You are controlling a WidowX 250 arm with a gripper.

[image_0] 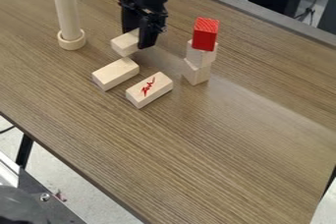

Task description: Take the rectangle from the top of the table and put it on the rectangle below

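Black two-finger gripper (pixel 139 41), pointing downward over the far part of the brown wood-grain table (pixel 216 154), left of centre. How far open its jaws are, and whether they have hold of anything, cannot be told from this angle. At the jaws: pale rectangular wooden block (pixel 123 45), the farthest of three, its left end projecting and its right end partly hidden by the gripper; whether it rests on the table cannot be told. Just nearer: second pale rectangular wooden block (pixel 115 73), lying flat. Nearer still and to the right, beside the second: third pale rectangular wooden block (pixel 150 90), lying flat, with a red scribble on its top. Right of the gripper: upright stack of a red wooden cube (pixel 205 34) on a pale wooden upper block (pixel 201 55), in turn on a pale wooden lower block (pixel 196 72). Far left: pale wooden cylinder (pixel 67 12), upright in a round wooden base (pixel 72 42).
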